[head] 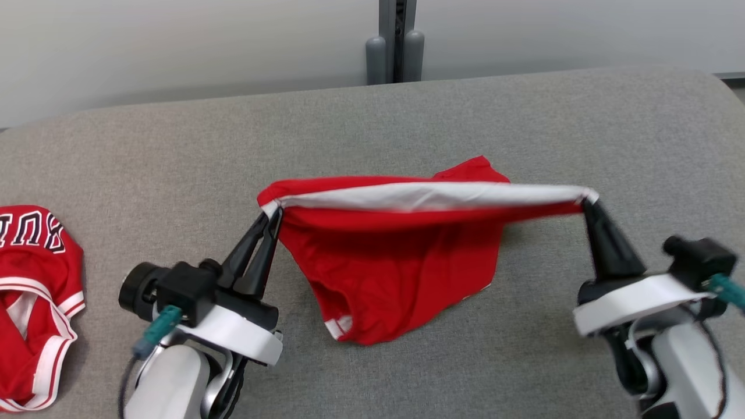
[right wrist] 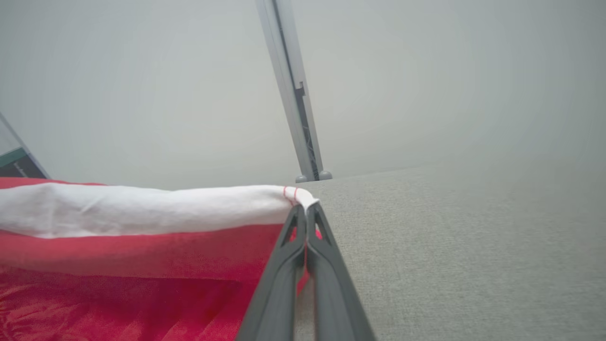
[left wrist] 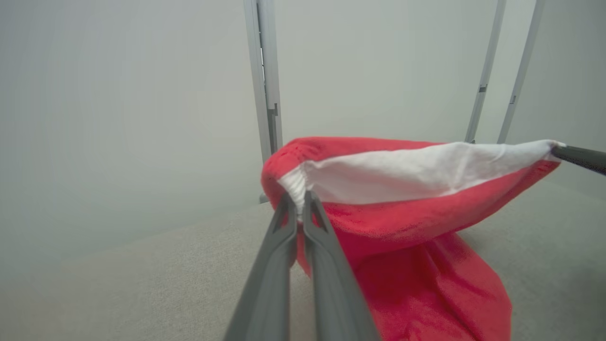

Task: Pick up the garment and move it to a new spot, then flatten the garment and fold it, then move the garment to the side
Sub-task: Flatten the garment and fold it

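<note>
Slippage is your main worry here: both grips sit on the very corners of the white waistband [head: 425,195], and only a sliver of fabric shows between each pair of fingers [left wrist: 273,265]. Pull the arms further apart and, by my reading, 1 corner could pop free and drop half the red shorts [head: 396,273] in a heap. Drag is the second risk. The leg ends appear to rest on the grey padded surface [head: 524,116], so a sideways carry at this height would likely bunch or twist them before you can lay them flat. Mind also the red jersey [head: 35,279] at the surface's left edge, well apart from the shorts. A move that way could land 1 garment on the other.

Your left gripper [head: 272,214] is clamped on the waistband's left end and your right gripper [head: 586,203] on its right end, with the band taut and nearly level between the 2. The shorts hang below and between the grippers, near the middle of the surface, with the body sagging toward the robot. In both wrist views the fingers are pressed together with the white band pinched at their tips.
</note>
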